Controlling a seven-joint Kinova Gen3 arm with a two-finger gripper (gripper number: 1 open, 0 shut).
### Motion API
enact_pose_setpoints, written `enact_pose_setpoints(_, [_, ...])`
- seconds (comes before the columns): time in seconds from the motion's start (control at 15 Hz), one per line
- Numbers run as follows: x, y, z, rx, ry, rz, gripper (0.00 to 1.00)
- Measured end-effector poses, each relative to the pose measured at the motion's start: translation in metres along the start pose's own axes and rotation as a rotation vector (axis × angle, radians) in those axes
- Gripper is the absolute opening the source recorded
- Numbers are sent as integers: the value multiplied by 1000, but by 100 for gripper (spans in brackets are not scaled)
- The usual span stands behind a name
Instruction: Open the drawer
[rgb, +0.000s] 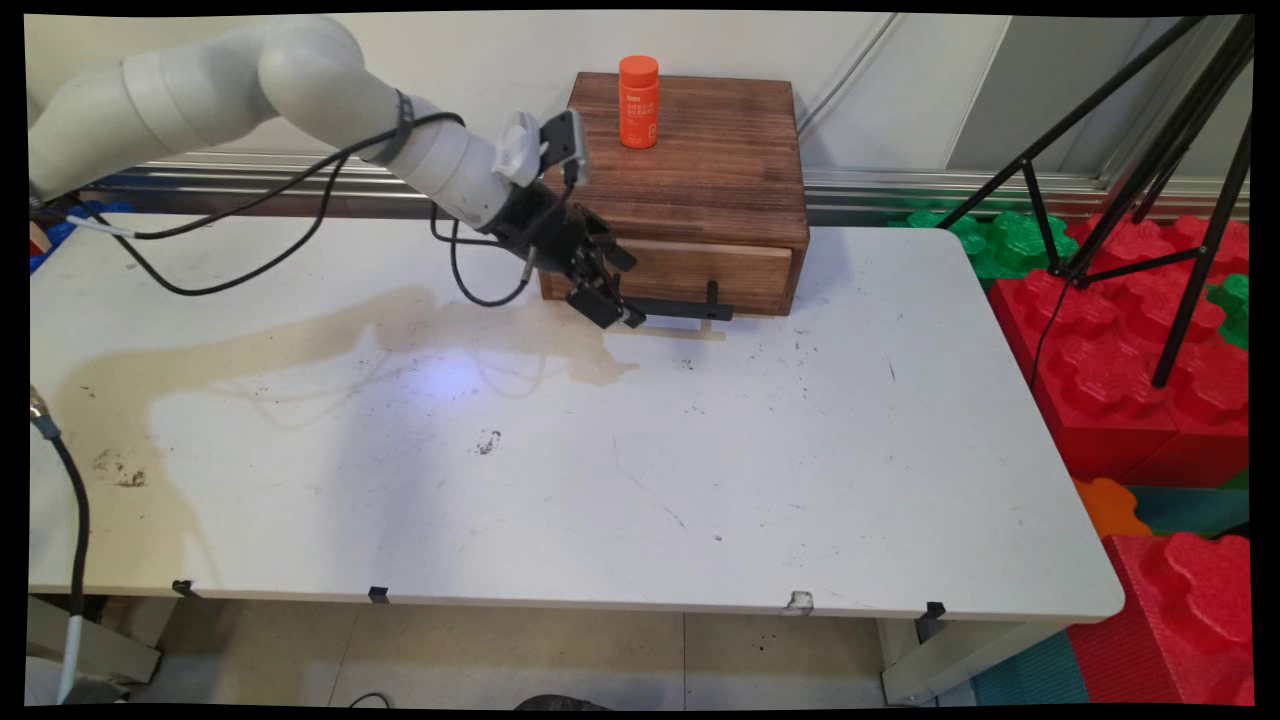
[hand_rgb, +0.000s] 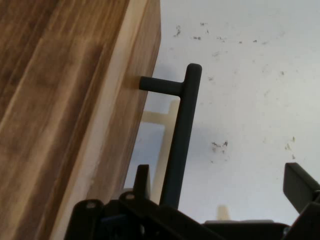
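Black and bar-shaped, the drawer handle (rgb: 680, 311) (hand_rgb: 181, 145) is straddled at its left end by the spread gripper (rgb: 612, 312) (hand_rgb: 220, 192), one finger (hand_rgb: 141, 181) on each side, neither seen pressing it. The handle is fixed to the drawer (rgb: 700, 272) of a wooden box (rgb: 690, 170) at the white table's (rgb: 800, 480) far edge. An orange bottle (rgb: 638, 101), its label unreadable, stands on the box.
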Motion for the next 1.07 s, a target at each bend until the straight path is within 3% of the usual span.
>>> enact_pose_setpoints(1.07, [2, 4, 44, -12, -75, 70, 100])
